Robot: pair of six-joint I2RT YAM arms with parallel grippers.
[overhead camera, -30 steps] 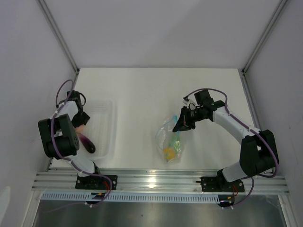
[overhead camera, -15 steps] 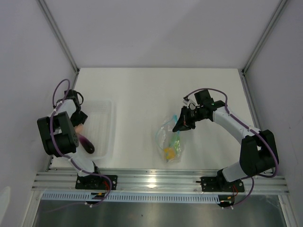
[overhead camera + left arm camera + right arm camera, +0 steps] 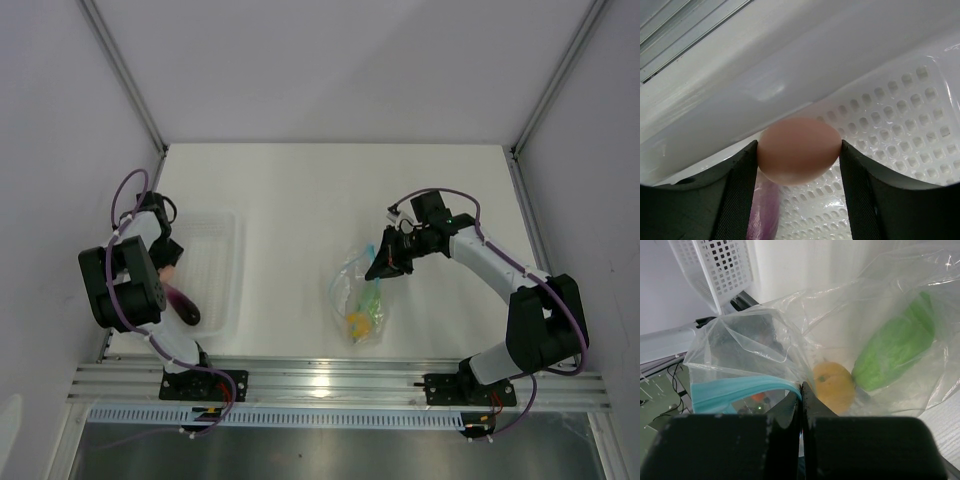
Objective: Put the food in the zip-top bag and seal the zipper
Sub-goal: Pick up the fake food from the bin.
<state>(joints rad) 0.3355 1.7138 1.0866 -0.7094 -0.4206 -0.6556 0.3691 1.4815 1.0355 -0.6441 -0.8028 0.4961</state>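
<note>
The pink round piece is clamped between the fingers of the left end effector, closed to its width. Over the last second that arm has shifted only slightly above the white basket, with the purple piece just below its fingers. The zip-top bag, with the green piece and yellow piece inside, trails below the right end effector, which pinches the mouth beside the zipper and has not moved, so I judge the pick done and the carry next

The bag was thin, clear, crinkly plastic that shone, the basket was smooth white plastic full of small holes, and the pink ball looked smooth and dull.
</note>
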